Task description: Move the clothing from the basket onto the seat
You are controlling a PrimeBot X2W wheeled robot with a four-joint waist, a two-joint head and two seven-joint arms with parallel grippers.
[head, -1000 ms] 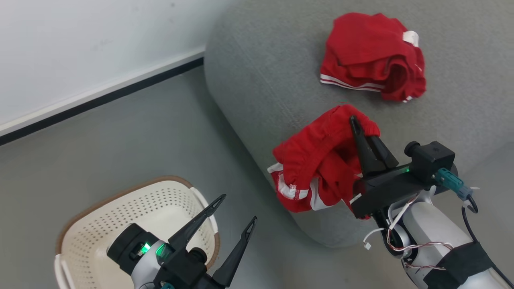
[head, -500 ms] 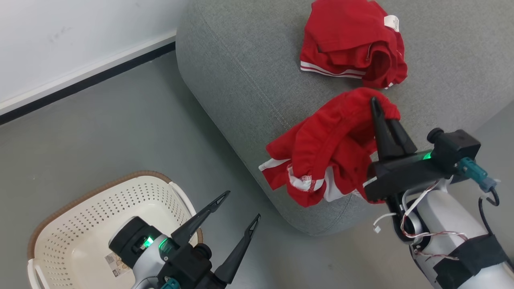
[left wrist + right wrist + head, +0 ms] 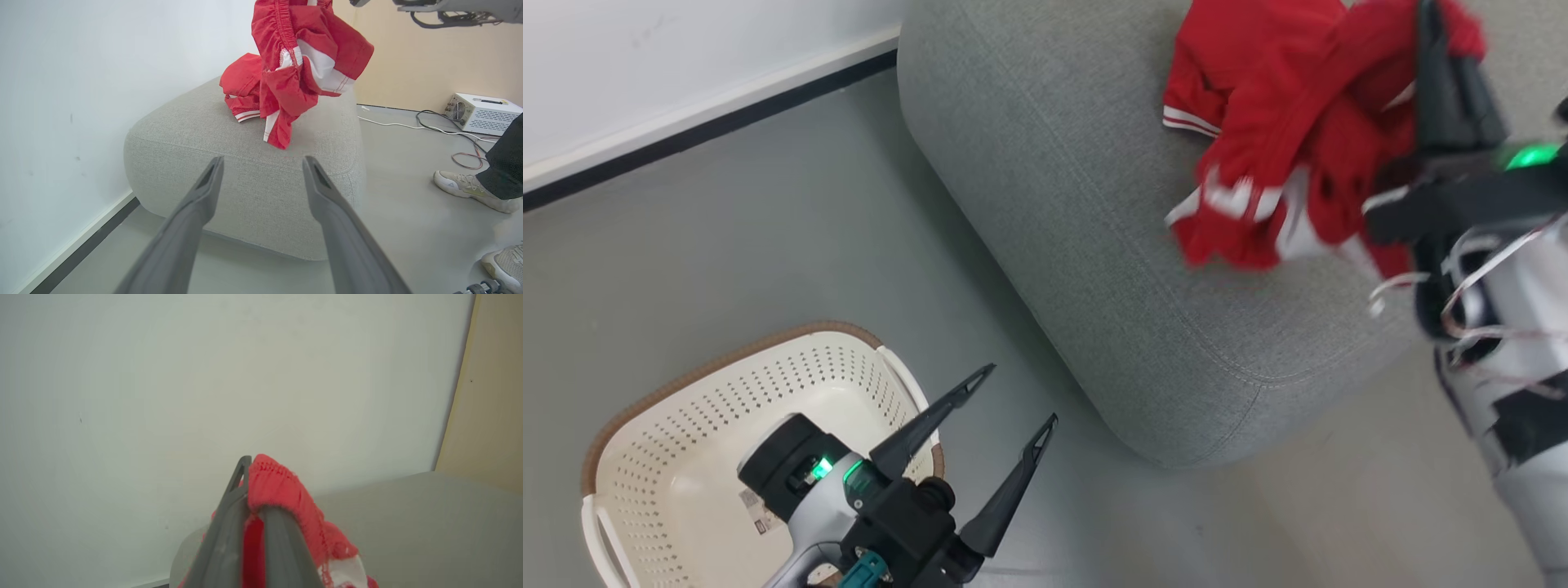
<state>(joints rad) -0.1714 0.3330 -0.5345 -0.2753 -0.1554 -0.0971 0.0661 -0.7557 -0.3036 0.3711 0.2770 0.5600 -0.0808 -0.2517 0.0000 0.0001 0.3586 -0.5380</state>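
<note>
Grey floor (image 3: 727, 245) holds the basket (image 3: 686, 408) (barcode label (image 3: 756, 513) inside); right claw (image 3: 251, 482) pinches clothing (image 3: 302, 53), left claw (image 3: 1021, 396) spread.

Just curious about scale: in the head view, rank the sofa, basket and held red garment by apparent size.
Largest: the sofa, by far.
Then the basket and the garment look alike. The garment is bunched, blurred and hangs nearer the camera, so I won't rank those two.

Near end of the seat (image 3: 1054, 204) lies bare — a crumpled red garment (image 3: 1225, 49) blocks its back.
</note>
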